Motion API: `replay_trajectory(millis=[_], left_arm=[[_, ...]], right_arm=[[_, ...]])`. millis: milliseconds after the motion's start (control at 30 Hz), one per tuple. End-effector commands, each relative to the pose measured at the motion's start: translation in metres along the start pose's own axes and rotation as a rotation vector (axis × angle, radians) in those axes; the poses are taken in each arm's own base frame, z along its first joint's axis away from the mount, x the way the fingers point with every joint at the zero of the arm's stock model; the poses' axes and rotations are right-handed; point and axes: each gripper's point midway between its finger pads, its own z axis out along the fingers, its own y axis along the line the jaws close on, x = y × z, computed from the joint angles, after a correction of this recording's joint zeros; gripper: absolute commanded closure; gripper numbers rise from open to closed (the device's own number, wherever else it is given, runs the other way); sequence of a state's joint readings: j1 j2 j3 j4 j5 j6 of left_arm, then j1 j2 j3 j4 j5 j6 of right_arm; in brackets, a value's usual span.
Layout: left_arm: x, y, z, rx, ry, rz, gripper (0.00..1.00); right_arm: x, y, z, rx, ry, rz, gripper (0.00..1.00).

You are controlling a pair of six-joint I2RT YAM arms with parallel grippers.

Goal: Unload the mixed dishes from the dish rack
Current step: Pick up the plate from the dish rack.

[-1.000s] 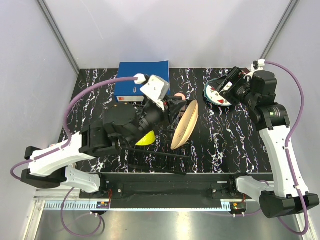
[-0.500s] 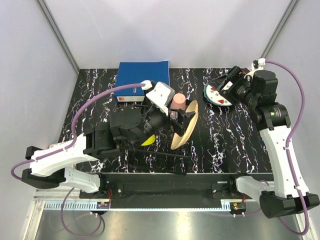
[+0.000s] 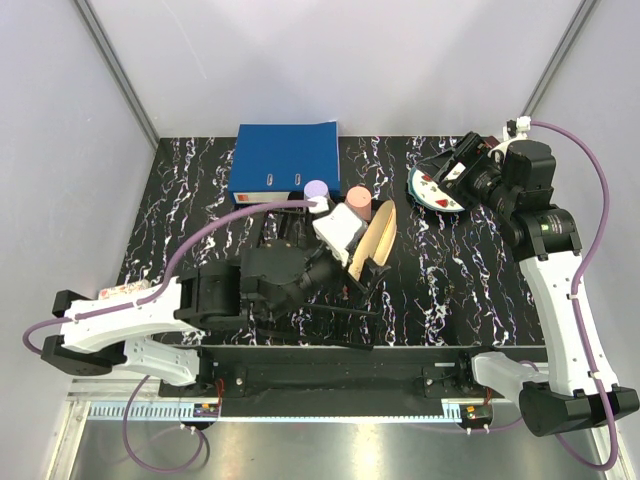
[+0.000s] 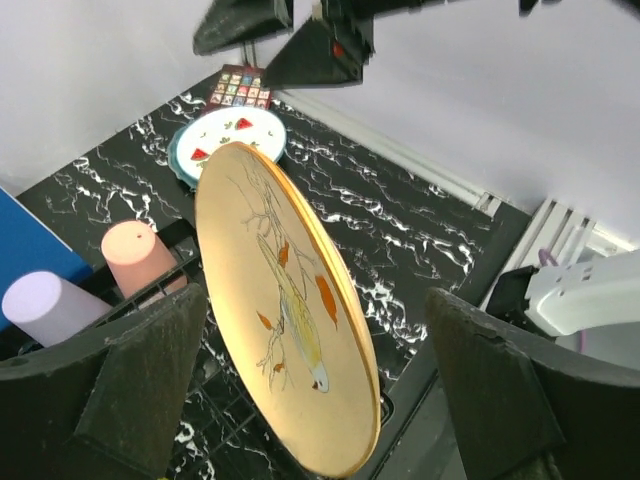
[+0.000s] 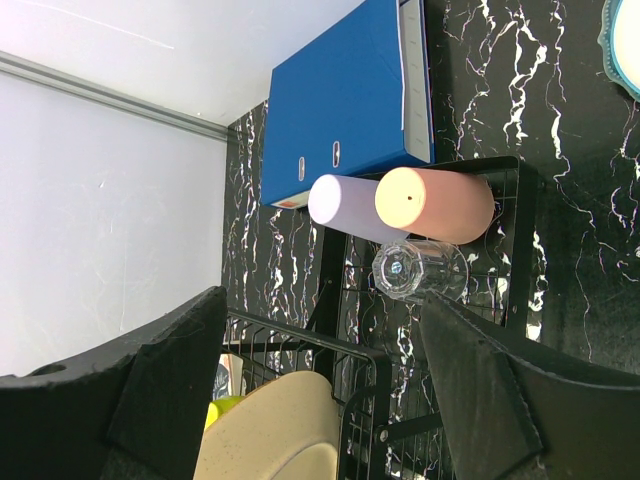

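The peach plate (image 4: pixel 285 300), printed with a bird, stands on edge in the dish rack (image 5: pixel 306 337). My left gripper (image 4: pixel 310 400) is open around it, a finger on each side, neither touching. The lilac cup (image 5: pixel 345 205), salmon-pink cup (image 5: pixel 435 205) and clear glass (image 5: pixel 420 270) sit upside down at the rack's far end. A bit of the yellow bowl (image 5: pixel 225 410) shows behind the plate. The watermelon-print plate (image 3: pixel 437 188) lies on the teal plate (image 4: pixel 178 165) on the table at the back right. My right gripper (image 3: pixel 452 170) hovers open over them, holding nothing.
A blue binder (image 3: pixel 285 160) lies flat at the back, just behind the rack. The left arm (image 3: pixel 200 295) stretches across the rack's near side. A small patterned card (image 4: pixel 240 85) lies beyond the stacked plates. Grey walls enclose the black marbled table (image 3: pixel 180 200).
My left gripper has opened and moved down, and its fingers now straddle the peach plate. Both cups stand uncovered. The right arm has stayed still.
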State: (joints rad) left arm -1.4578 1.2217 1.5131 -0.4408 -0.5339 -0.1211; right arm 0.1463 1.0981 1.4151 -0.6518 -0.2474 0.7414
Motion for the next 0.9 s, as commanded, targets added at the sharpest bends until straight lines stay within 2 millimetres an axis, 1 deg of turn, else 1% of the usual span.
replay_trajectory(millis=[0, 67, 100, 167, 200, 267, 300, 367, 400, 433, 467, 533, 633, 733, 767, 833, 867], left_arm=[[0.033, -0.004, 0.01, 0.003, 0.073, 0.053, 0.07], [0.043, -0.006, 0.014, 0.012, 0.098, 0.086, 0.1], [0.048, -0.008, 0.017, 0.017, 0.11, 0.094, 0.16], [0.056, -0.01, 0.02, 0.022, 0.128, 0.105, 0.22], [0.061, -0.011, 0.023, 0.019, 0.139, 0.112, 0.32], [0.066, -0.011, 0.025, 0.013, 0.149, 0.112, 0.43], [0.07, -0.011, 0.026, 0.007, 0.158, 0.113, 0.57], [0.072, -0.008, 0.027, -0.015, 0.16, 0.099, 0.73], [0.072, -0.008, 0.027, -0.018, 0.158, 0.092, 0.89], [0.072, -0.006, 0.027, -0.029, 0.156, 0.091, 0.97], [0.072, -0.006, 0.027, -0.032, 0.156, 0.091, 1.0], [0.072, -0.005, 0.027, -0.035, 0.155, 0.09, 1.0], [0.065, -0.004, 0.024, -0.036, 0.137, 0.08, 1.0], [0.048, -0.002, 0.02, -0.03, 0.094, 0.074, 1.0], [0.037, -0.003, 0.018, -0.025, 0.069, 0.07, 1.0], [0.021, -0.001, 0.015, -0.023, 0.038, 0.081, 1.0], [0.006, 0.0, 0.012, -0.021, 0.007, 0.073, 1.0]], right_arm=[[-0.002, 0.006, -0.003, -0.021, -0.016, -0.012, 0.14], [0.0, 0.005, -0.003, -0.018, -0.013, -0.011, 0.14], [-0.001, 0.005, -0.003, -0.018, -0.015, -0.011, 0.14], [0.001, 0.003, -0.003, -0.014, -0.009, -0.008, 0.14], [0.002, 0.002, -0.002, -0.011, -0.009, -0.007, 0.14], [0.002, 0.002, -0.003, -0.013, -0.008, -0.009, 0.14], [0.003, 0.001, -0.002, -0.011, -0.005, -0.007, 0.14], [0.003, 0.0, -0.002, -0.01, -0.006, -0.008, 0.14], [0.003, 0.001, -0.003, -0.012, -0.008, -0.01, 0.14], [0.004, 0.0, -0.002, -0.01, -0.004, -0.008, 0.14], [0.004, 0.0, -0.002, -0.01, -0.004, -0.009, 0.14], [0.004, 0.001, -0.001, -0.015, -0.001, -0.01, 0.14], [0.003, 0.003, -0.001, -0.017, -0.003, -0.009, 0.14], [0.002, 0.004, -0.002, -0.02, -0.004, -0.011, 0.14], [0.001, 0.004, -0.002, -0.021, -0.005, -0.012, 0.14], [0.001, 0.005, -0.001, -0.023, -0.005, -0.012, 0.14], [0.001, 0.006, -0.001, -0.024, -0.004, -0.013, 0.14]])
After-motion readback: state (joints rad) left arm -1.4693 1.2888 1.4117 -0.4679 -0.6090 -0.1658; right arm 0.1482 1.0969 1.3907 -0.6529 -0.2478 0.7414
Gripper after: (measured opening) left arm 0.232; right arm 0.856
